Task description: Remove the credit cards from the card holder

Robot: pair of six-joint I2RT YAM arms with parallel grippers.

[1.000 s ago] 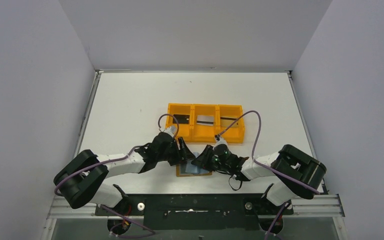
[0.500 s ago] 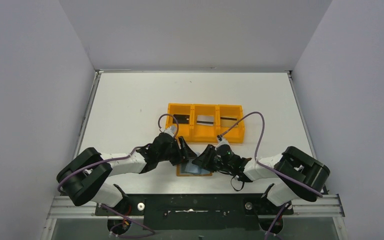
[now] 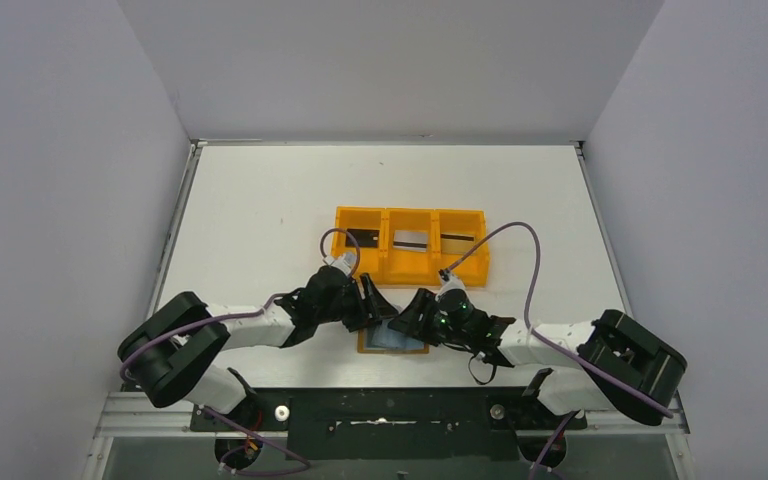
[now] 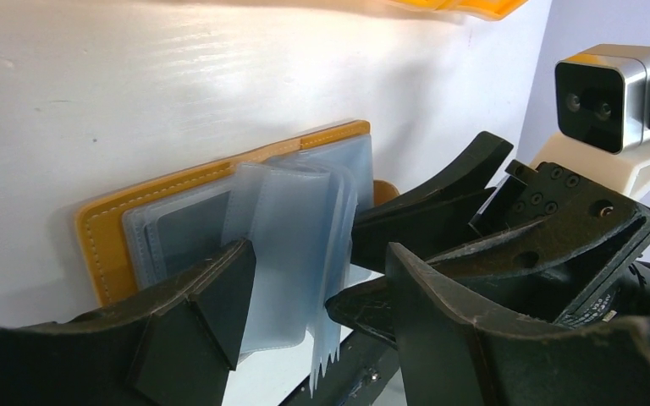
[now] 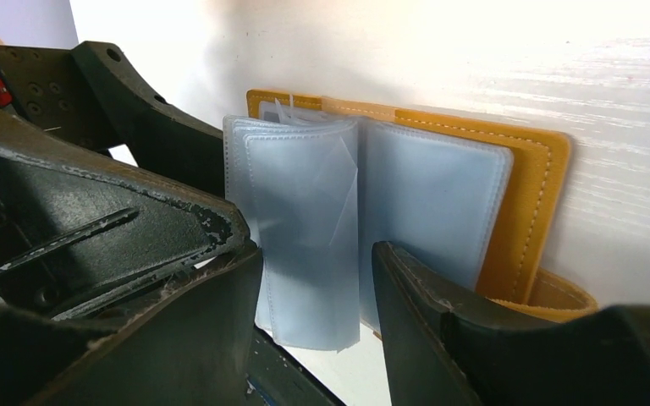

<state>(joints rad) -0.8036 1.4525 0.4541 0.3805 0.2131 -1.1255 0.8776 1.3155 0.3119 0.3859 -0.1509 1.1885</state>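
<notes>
The tan-orange card holder [image 3: 392,343] lies open near the table's front edge, its clear bluish sleeves fanned upward [image 4: 296,245] [image 5: 305,228]. A greyish card-like rectangle [image 4: 184,238] shows inside one flat pocket. My left gripper [image 3: 373,300] [image 4: 322,330] is open, its jaws on either side of the raised sleeves without pinching them. From the other side, my right gripper [image 3: 412,312] [image 5: 317,326] is open too, and a loose curled sleeve hangs between its fingers. Thin dark and grey cards [image 3: 411,240] lie in the orange tray.
The bright orange three-compartment tray [image 3: 410,274] stands just behind both grippers. The table's front edge and the black mounting rail [image 3: 390,410] are right under the holder. The two grippers' fingers nearly touch over the holder.
My right gripper's jaws have spread wider around the sleeves, and its arm has stretched out to the right. The left gripper has edged slightly toward the holder, its jaws unchanged.
</notes>
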